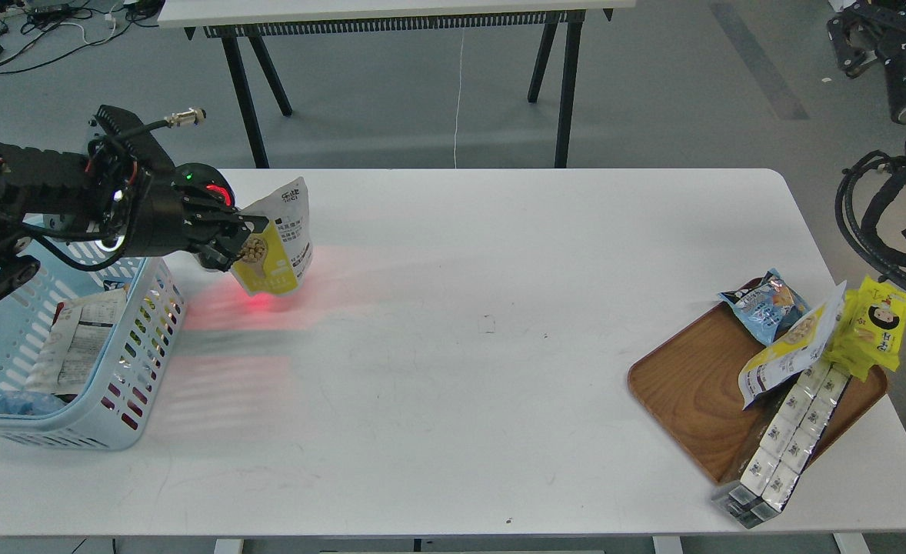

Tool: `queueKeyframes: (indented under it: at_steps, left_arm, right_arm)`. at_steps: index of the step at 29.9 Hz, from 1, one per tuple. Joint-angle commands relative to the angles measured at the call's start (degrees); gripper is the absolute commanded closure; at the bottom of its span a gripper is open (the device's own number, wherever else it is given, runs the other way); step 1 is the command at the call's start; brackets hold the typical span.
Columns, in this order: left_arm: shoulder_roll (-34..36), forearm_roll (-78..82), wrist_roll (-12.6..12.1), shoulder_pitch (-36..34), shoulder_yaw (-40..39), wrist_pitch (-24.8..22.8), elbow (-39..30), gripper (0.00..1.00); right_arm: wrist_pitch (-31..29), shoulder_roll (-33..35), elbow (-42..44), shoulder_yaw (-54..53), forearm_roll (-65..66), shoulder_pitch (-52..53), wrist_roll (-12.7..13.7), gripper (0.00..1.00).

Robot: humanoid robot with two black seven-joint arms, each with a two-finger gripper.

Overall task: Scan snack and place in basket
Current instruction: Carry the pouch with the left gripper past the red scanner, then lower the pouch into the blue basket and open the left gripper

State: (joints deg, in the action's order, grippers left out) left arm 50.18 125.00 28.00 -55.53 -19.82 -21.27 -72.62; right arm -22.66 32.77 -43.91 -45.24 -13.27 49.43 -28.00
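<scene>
My left gripper [244, 240] is shut on the snack [278, 241], a small pouch with a yellow lower front and white top. It holds the pouch upright above the table's back left, in front of a round black scanner [205, 185] with red and green lights. Red scanner light falls on the pouch's lower edge and the table. The light blue basket [122, 408] stands at the left, just left of and below the pouch, with a white packet [76, 342] inside. My right arm [895, 69] is at the top right; its gripper is out of view.
A wooden tray [691, 392] at the right front holds a blue packet [764, 304], a longer yellow-white pouch [787, 350], a bright yellow cartoon-face packet [876, 323] and a long boxed pack [787, 431] overhanging the tray's front edge. Another table stands behind.
</scene>
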Motion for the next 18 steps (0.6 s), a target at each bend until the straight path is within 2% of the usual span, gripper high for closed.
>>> queueKeyframes:
  at_steps: [1,9,13,16,18]
  left_arm:
    - [0.80,0.00,0.00,-0.02,-0.22,-2.19,-2.43,1.00]
    - [1.59,0.00,0.00,-0.28,-1.36,-2.98,-6.56,1.00]
    - [5.45,0.00,0.00,-0.19,-5.48,-3.86,-12.53,1.00]
    - [7.30,0.00,0.00,-0.28,-8.56,-6.73,-14.21,1.00]
    - [8.62,0.00,0.00,-0.28,-10.67,-6.73,-14.30,0.99]
  right_arm:
    - [-0.02,0.01,0.05,-0.02,0.00,-0.04,0.00,0.01]
    - [-0.02,0.19,0.14,-0.02,0.00,0.05,0.00,0.01]
    - [-0.19,0.98,0.05,-0.02,0.00,-0.04,0.00,0.01]
    - [-0.19,1.15,0.05,-0.02,0.00,-0.04,0.00,0.01]
    - [-0.19,1.24,0.05,-0.11,0.00,-0.04,0.00,0.01]
